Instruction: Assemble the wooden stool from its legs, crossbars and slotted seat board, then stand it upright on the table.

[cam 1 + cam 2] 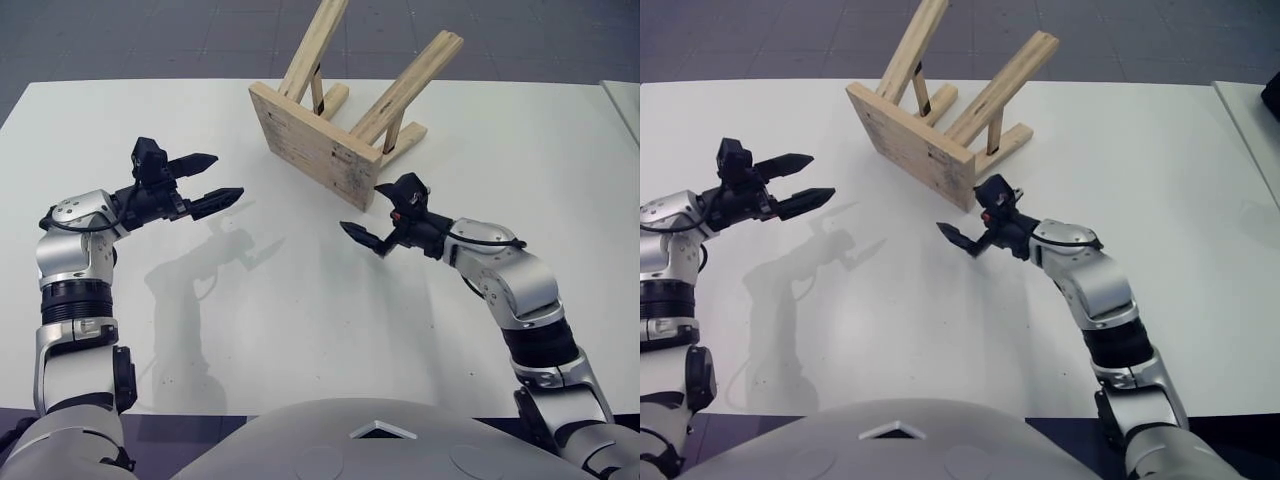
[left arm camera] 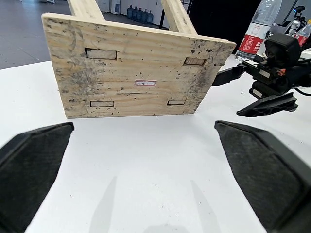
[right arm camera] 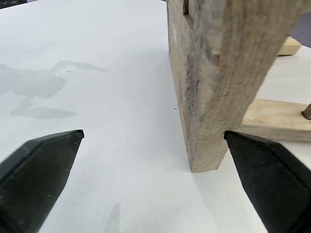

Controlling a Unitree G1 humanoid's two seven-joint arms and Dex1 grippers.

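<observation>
The wooden stool lies on its side at the back middle of the white table (image 1: 300,330). Its slotted seat board (image 1: 310,145) faces me on edge, and the legs (image 1: 410,85) point up and away, joined by thin dark crossbars (image 1: 318,92). My left gripper (image 1: 226,176) hovers open to the left of the seat, nothing in it. The left wrist view shows the seat's slotted face (image 2: 136,73) ahead of its pads (image 2: 29,165). My right gripper (image 1: 361,208) is open just in front of the seat's right lower corner (image 3: 206,145), one fingertip close to the board.
Another white table's edge (image 1: 625,100) shows at the far right. Bottles (image 2: 257,34) stand in the room beyond the table in the left wrist view. Bare tabletop lies in front of the stool, between the two arms.
</observation>
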